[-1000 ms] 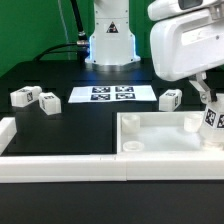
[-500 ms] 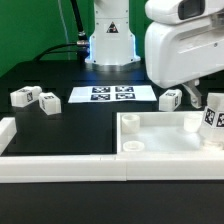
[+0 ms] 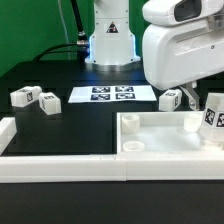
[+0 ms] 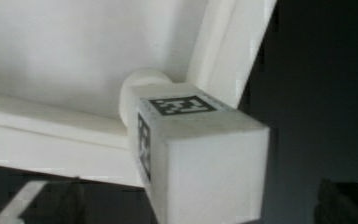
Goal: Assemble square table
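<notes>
The square table panel [image 3: 160, 148] lies at the exterior view's lower right, with raised rims and round corner sockets. One tagged white leg [image 3: 212, 113] stands upright in its near right corner socket; in the wrist view this leg [image 4: 202, 150] sits in the socket against the panel's rim [image 4: 220, 50]. My gripper [image 4: 190, 207] is open, its dark fingers [image 4: 19, 205] clear of the leg on either side. In the exterior view the gripper [image 3: 193, 93] hangs just left of and above the leg, mostly hidden by the arm's white hand. Another leg [image 3: 170, 99] lies behind the panel.
Two more tagged legs [image 3: 22, 97] [image 3: 47, 102] lie at the exterior view's left. The marker board [image 3: 111, 94] lies flat at the back centre. The long low white border wall [image 3: 60, 166] runs along the front. The robot base [image 3: 110, 40] stands behind.
The arm has shifted slightly towards the exterior view's left, still beside the standing leg. The leg stays upright in the corner socket.
</notes>
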You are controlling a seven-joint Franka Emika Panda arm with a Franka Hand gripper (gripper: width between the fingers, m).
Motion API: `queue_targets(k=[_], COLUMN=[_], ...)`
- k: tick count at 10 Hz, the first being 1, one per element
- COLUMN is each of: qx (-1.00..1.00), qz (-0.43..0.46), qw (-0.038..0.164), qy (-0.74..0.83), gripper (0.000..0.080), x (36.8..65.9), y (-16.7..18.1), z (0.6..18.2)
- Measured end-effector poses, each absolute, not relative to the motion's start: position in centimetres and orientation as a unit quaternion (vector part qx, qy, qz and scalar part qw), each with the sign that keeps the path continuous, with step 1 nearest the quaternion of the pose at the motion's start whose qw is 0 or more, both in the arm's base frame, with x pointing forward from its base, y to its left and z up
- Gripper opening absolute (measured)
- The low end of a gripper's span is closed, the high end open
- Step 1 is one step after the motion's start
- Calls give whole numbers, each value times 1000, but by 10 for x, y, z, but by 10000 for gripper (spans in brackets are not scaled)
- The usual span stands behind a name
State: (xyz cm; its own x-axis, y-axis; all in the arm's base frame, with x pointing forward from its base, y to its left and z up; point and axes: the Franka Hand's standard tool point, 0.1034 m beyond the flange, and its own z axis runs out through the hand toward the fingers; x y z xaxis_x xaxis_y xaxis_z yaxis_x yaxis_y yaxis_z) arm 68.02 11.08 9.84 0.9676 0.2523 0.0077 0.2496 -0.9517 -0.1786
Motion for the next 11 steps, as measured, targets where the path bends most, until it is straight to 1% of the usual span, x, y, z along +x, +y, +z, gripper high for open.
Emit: queue_targets(k=[2,4,5,6,7,8,9,11], qx=[-989,-989,-989,-990,-990,-993,-995,-996], qz=[20,10,10,11,11,12,16,21], qw=[91,89,89,90,91,88,86,85], qy=[-117,-116,-115,-108,-109,-80,-38,25], gripper=[649,649,649,532,384,384,297,295], x=[675,676,676,676,676,677,677,677], y=[111,106,107,108,108,104,102,101], z=[81,74,74,74,74,74,74,73])
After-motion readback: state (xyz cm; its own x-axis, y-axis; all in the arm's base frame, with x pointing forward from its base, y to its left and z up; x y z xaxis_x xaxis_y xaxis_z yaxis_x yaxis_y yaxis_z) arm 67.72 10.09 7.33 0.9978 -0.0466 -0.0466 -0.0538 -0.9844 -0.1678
